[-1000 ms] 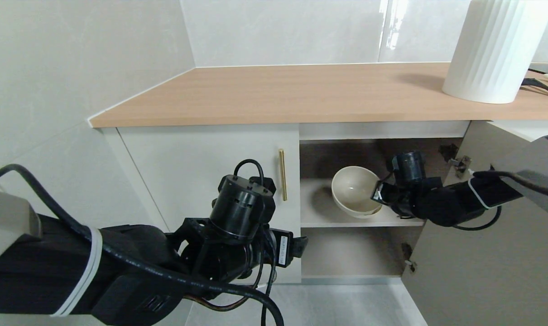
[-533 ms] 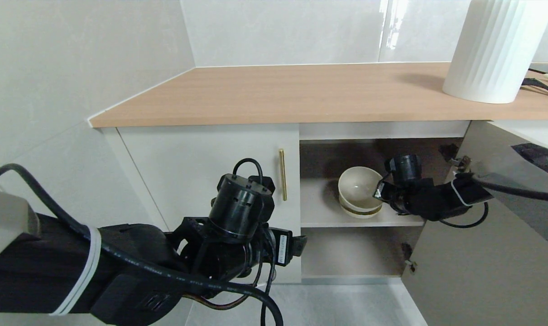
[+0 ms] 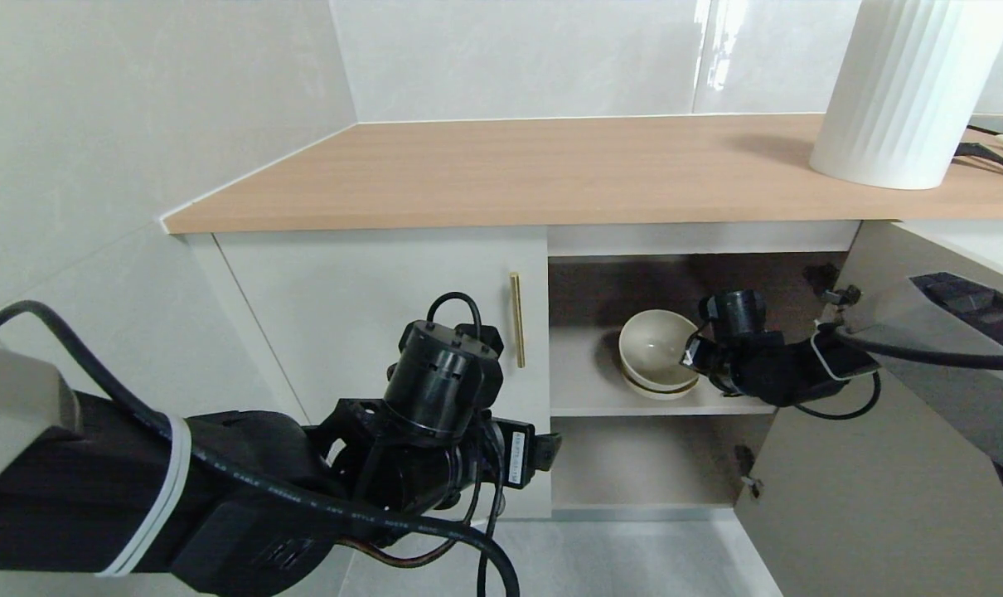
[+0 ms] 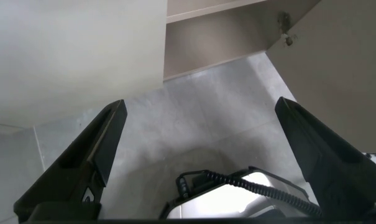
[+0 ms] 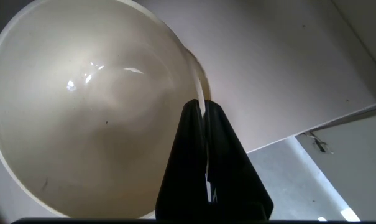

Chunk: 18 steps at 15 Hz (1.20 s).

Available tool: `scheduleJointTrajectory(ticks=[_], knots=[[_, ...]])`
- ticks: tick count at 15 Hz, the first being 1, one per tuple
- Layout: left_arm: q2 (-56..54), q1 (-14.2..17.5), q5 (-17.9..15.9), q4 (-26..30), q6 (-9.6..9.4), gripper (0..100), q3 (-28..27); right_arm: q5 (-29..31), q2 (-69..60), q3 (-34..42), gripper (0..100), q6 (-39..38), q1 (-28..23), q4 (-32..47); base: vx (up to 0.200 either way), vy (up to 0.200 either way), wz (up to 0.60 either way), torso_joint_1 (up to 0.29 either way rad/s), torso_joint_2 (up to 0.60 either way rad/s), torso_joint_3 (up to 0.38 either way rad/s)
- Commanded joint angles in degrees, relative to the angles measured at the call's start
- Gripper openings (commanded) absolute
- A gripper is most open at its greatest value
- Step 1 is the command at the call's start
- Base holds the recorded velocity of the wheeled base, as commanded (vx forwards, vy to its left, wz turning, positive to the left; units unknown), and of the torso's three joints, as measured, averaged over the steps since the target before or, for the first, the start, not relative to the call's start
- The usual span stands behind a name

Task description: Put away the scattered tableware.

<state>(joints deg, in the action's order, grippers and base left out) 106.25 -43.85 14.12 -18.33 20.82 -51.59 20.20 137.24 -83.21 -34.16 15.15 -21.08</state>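
Note:
A cream bowl (image 3: 652,347) rests nested in a second bowl (image 3: 656,386) with a dark band, on the upper shelf (image 3: 580,381) of the open cabinet. My right gripper (image 3: 692,358) is inside the cabinet, to the right of the bowls. In the right wrist view the right gripper (image 5: 204,121) is shut on the right-hand rim of the upper bowl (image 5: 94,106). My left gripper (image 4: 200,155) hangs low in front of the closed left door, over the floor. It is open, with nothing between its fingers (image 4: 82,168).
The cabinet's right door (image 3: 883,464) stands swung open toward me. The left door has a gold handle (image 3: 516,320). A bare lower shelf (image 3: 642,464) lies beneath the bowls. A tall white ribbed container (image 3: 912,91) and dark utensils (image 3: 999,149) sit on the wooden counter (image 3: 510,174).
My right gripper moved deeper into the cabinet and lowered the tilted bowl until it sits level in the bowl on the shelf. The left arm stayed put.

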Motion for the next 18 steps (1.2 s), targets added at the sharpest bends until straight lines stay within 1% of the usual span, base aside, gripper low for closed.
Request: scheduleJointTrajectory(ticks=[1,18], knots=[[0.1,0.0,0.0,0.0,0.01,100,0.0,0.0,0.5,-0.3,0,0.0,0.0,0.0,0.000,0.000,0.00,0.000,0.00,0.000],[0.2,0.0,0.0,0.0,0.01,100,0.0,0.8,1.7,-1.1,0,0.1,-0.2,0.0,0.000,0.000,0.00,0.000,0.00,0.000]])
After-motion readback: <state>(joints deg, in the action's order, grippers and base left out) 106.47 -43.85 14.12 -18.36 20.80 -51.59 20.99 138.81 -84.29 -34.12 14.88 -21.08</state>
